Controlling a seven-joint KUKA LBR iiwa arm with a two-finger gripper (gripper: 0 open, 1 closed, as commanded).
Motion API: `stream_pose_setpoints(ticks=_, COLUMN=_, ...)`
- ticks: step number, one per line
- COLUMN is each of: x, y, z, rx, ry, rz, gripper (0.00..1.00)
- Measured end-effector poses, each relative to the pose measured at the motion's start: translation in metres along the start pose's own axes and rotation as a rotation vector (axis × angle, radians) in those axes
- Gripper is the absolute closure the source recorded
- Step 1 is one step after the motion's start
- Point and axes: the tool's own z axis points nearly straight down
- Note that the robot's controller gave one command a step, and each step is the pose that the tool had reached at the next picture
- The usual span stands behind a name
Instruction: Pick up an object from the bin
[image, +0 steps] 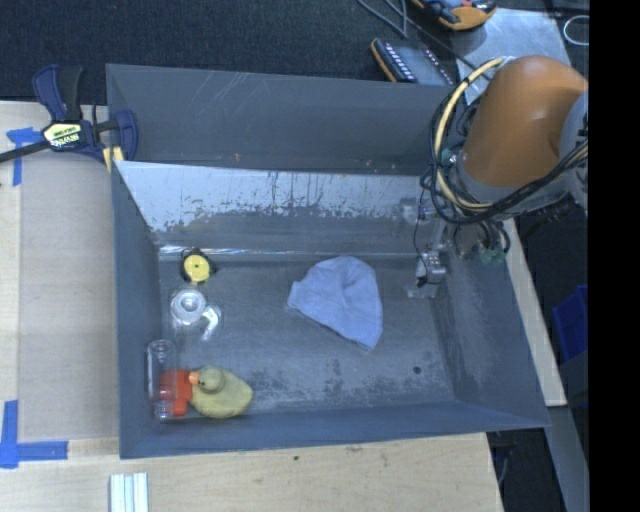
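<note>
The blue cloth (340, 300) lies crumpled in the middle of the bin floor. It is the thing nearest the gripper (430, 268). From the gripper, the cloth is off toward the view's left and a little toward the front of the bin. They are near each other but not touching. There is bare grey floor between them.

The cloth is a soft lump, so it does not really point anywhere. Its longer way seems to run on a slant. One end is at the far left and the other is at the near right. The far right side is the part closest to the gripper.

The gripper hangs low by the right wall of the bin (300, 130), under the arm's big orange cover (520, 110) and its yellow cables. I cannot tell if the gripper is wide or narrow. I see nothing in it.

To get the cloth, I think the gripper must slide left and go down on the lump.

All the other things are much farther from the gripper, past the cloth on the left side. There is a small yellow round thing (197, 267), a clear cup (188, 308), a clear tube (160, 380) with an orange bit and a yellow duck (222, 393).
</note>
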Motion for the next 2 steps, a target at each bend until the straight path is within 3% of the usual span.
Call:
stream_pose_setpoints(ticks=1, x=-0.002, y=0.000, z=-0.005, rx=0.001, ry=-0.009, rz=-0.002, gripper=0.00)
stream_pose_setpoints(ticks=2, x=-0.006, y=0.035, z=0.067, rx=0.000, ry=-0.007, rz=0.131, gripper=0.00)
